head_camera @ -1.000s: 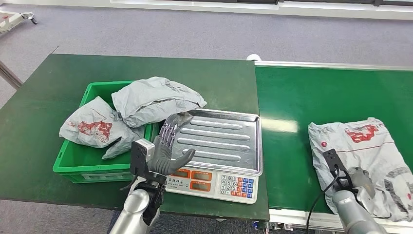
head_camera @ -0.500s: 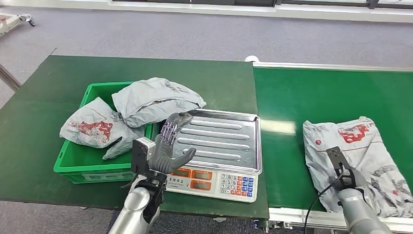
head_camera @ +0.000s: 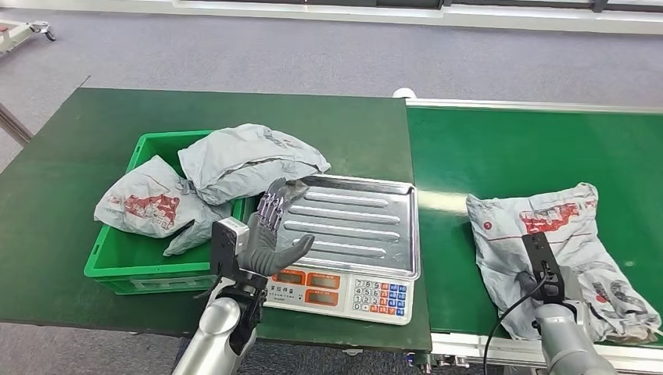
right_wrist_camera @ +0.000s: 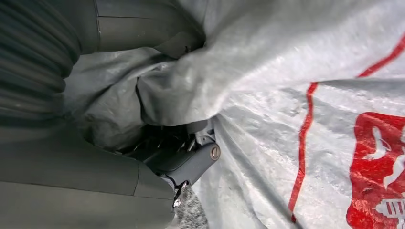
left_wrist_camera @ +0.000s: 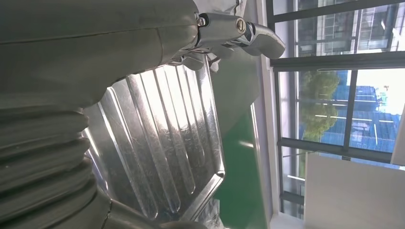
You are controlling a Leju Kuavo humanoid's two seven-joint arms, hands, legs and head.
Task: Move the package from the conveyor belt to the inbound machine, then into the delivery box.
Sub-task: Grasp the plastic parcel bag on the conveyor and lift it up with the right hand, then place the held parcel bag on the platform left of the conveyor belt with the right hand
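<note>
A grey package with red print lies on the green conveyor belt at the right. My right hand is on its near edge. In the right wrist view the hand pinches a fold of the grey package, which drapes over its fingers. The inbound machine is a scale with a ribbed steel tray. Upright at the tray's left edge is my left hand, fingers spread and holding nothing. The left wrist view has the tray beyond the hand's fingers.
A green delivery box stands left of the scale on the green table. It holds a grey package and a red-printed one, both spilling over its rim. Grey floor lies beyond the table.
The package on the belt has slid left toward the scale and bunched up, with my right hand moving left along with it. My left hand has stayed put.
</note>
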